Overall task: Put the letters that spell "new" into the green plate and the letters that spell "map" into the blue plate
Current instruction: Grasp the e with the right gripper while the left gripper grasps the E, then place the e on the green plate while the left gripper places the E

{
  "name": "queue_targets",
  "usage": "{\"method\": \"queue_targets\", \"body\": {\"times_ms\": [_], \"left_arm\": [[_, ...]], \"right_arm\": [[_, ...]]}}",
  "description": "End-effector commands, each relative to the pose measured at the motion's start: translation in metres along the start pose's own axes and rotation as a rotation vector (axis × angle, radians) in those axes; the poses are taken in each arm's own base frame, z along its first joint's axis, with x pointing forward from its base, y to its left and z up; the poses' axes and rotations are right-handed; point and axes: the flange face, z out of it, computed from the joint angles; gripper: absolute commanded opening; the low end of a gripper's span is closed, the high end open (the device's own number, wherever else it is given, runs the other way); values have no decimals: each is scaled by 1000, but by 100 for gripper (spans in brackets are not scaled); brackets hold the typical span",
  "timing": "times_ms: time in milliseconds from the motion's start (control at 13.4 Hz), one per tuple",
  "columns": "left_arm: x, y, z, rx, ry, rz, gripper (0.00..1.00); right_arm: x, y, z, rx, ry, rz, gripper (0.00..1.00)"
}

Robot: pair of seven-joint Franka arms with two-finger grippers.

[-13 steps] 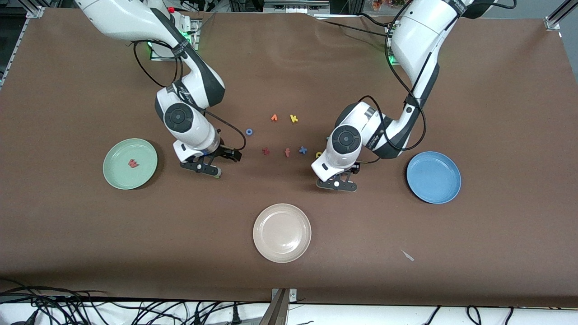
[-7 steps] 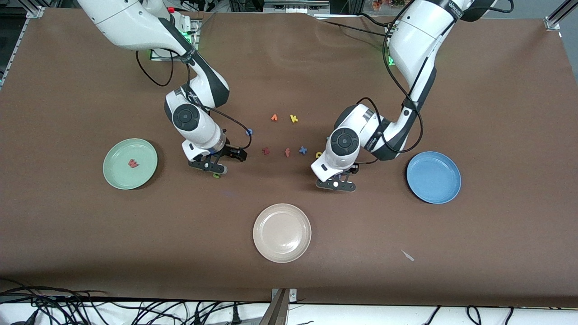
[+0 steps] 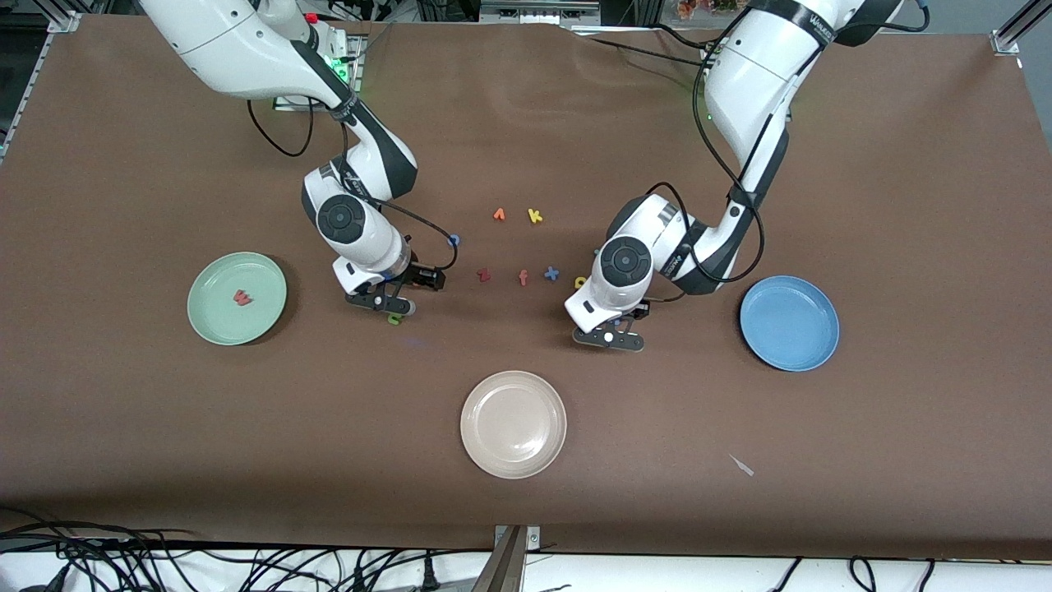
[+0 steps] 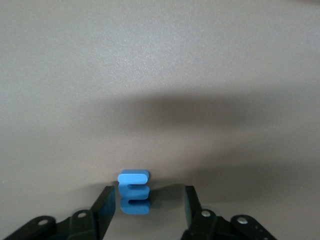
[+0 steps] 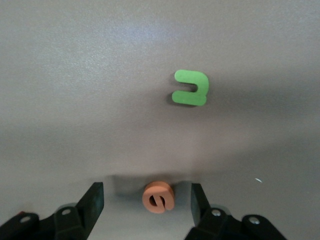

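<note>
My left gripper (image 4: 148,206) stands open low over the table, its fingers on either side of the upright blue m (image 4: 134,192); one finger (image 4: 106,206) is close against it, the other well apart. My right gripper (image 5: 146,200) is open too, with the orange e (image 5: 159,196) on the table between its fingers, touching neither. The green n (image 5: 191,88) lies just past it, seen beside the right gripper (image 3: 380,301) as the n (image 3: 395,319). The pinkish-red w (image 3: 242,297) lies in the green plate (image 3: 215,322). The yellow a (image 3: 580,282) peeks out beside the left arm. The blue plate (image 3: 789,322) holds nothing.
A cream plate (image 3: 514,423) sits nearer the front camera, between the arms. Between the arms lie a dark red z (image 3: 483,275), salmon f (image 3: 523,278), blue x (image 3: 551,274), yellow k (image 3: 535,216), a small orange letter (image 3: 499,215) and a bluish round letter (image 3: 453,240).
The right gripper has shifted toward the middle of the table, uncovering the green n. Both grippers' jaws have narrowed. The left gripper has hardly moved.
</note>
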Motion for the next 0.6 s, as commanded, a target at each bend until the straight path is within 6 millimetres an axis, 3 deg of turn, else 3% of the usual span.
{"method": "queue_targets", "body": {"times_ms": [0, 150, 299, 524], "left_arm": [[-2, -1, 8, 14, 23, 36, 63], [-4, -2, 13, 10, 25, 35, 45], [-5, -2, 12, 12, 22, 35, 10], [-3, -3, 1, 12, 27, 30, 4]], "right_arm": [[0, 2, 3, 4, 4, -31, 69], [-1, 2, 7, 3, -2, -38, 63], [-2, 3, 10, -2, -10, -41, 56], [-4, 5, 13, -21, -32, -44, 51]]}}
